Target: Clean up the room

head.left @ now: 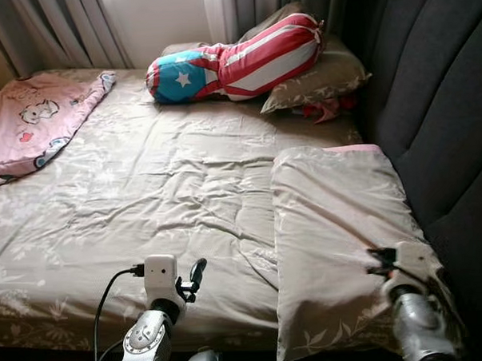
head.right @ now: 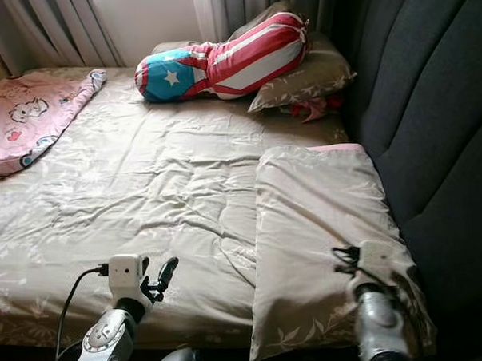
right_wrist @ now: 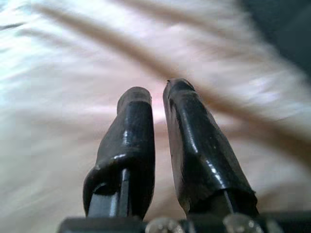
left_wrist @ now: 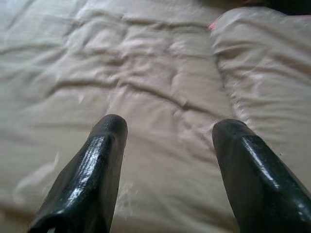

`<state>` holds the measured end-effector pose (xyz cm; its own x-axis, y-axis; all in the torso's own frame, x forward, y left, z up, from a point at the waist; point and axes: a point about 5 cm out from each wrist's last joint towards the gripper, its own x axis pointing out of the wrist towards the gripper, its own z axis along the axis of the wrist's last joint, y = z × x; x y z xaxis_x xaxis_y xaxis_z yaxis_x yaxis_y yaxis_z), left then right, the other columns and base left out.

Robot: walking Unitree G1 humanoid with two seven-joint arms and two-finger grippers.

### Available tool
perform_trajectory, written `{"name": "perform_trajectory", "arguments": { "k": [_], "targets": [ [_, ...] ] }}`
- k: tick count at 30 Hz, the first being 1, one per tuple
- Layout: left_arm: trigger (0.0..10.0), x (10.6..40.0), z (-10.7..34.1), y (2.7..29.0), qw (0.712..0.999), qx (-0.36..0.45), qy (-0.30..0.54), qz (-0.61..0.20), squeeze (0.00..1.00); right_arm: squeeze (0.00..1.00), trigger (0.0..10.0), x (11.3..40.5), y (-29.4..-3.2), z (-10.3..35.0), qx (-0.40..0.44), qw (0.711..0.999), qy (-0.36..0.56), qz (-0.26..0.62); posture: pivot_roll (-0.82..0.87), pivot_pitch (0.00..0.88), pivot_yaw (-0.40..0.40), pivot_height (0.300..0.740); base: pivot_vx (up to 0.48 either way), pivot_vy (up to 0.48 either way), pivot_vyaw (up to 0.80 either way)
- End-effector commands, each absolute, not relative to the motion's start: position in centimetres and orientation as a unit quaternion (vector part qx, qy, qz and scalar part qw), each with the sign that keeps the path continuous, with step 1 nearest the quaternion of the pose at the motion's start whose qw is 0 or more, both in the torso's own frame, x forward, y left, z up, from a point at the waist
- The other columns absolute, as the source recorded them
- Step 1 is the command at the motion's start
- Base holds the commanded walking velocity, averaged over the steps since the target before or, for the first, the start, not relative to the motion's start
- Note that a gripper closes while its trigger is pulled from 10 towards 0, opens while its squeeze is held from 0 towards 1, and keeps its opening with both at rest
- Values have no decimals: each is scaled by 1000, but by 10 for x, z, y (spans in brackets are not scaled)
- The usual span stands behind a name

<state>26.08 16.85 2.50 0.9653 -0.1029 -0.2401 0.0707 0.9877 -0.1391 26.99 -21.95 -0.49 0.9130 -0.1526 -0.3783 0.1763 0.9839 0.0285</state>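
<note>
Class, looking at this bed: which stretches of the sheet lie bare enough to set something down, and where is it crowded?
The widest bare stretch of the sheet lies between the pink blanket and the near pillow, ahead of the open left pincer. It is crowded by the headboard, where the striped bolster lies across a second pillow.

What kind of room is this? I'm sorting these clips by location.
A bedroom, most likely. A bed with a rumpled beige sheet fills the scene, with a padded dark headboard on the robot's right, pillows lying along it, and a pink blanket at the far left.
</note>
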Motion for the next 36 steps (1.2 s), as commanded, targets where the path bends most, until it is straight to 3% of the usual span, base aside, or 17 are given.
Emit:
{"name": "perform_trajectory", "arguments": {
  "k": [1,11,22,29,36],
  "targets": [
    [10000,258,18,173,988,-71,137,-27,0,0,10000,265,-217,-9,37,977,194,-81,-59,12,7,686,0,0,0],
    [10000,246,-17,187,971,-90,219,26,0,0,10000,230,-192,-48,66,954,289,-50,-51,0,14,740,0,0,0],
    [10000,248,-33,205,946,-108,298,70,0,0,10000,216,-191,-61,67,936,342,-53,-43,0,17,740,0,0,0],
    [10000,220,-59,202,924,-8,381,21,0,0,10000,194,-192,-76,78,908,402,-88,-65,0,21,740,0,0,0],
    [10000,204,-69,200,912,12,410,15,0,0,10000,178,-187,-85,77,897,426,-85,-67,0,18,740,0,0,0]
  ]
}}
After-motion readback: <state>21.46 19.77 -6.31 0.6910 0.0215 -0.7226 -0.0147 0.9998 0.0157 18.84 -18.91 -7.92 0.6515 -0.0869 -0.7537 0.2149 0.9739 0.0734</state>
